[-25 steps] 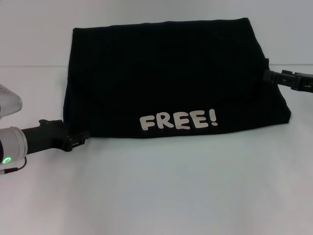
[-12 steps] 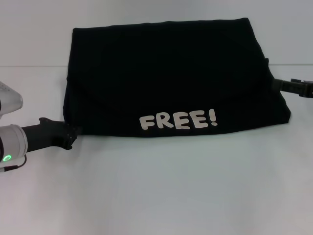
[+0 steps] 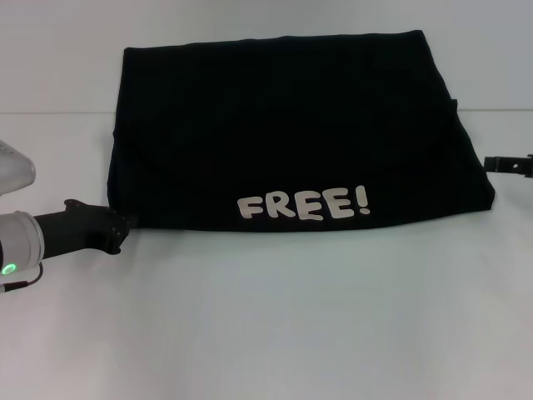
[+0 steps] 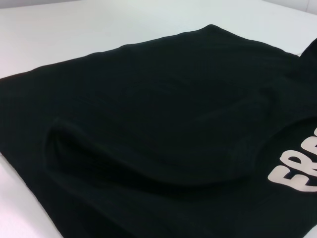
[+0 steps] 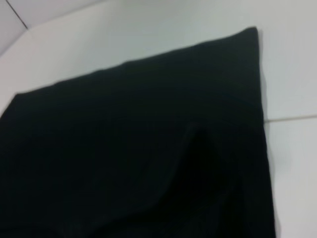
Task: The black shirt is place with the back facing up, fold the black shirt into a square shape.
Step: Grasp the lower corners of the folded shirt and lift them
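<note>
The black shirt (image 3: 283, 125) lies folded into a wide band on the white table, with a pale "FREE!" print (image 3: 304, 204) near its front edge. My left gripper (image 3: 127, 227) lies low on the table shut at the shirt's front left corner. My right gripper (image 3: 490, 162) shows only as a tip at the picture's right edge, just off the shirt's right side. The left wrist view shows the folded fabric (image 4: 148, 114) close up with part of the print. The right wrist view shows plain black fabric (image 5: 124, 148) and a far corner.
The white table (image 3: 291, 317) spreads wide in front of the shirt. A seam line in the surface (image 3: 58, 112) runs across behind the shirt's middle. No other objects show.
My right gripper has drawn back outward from the shirt's side, to the right, almost out of view; the left has closed at the shirt's front left corner. The shirt has stayed put.
</note>
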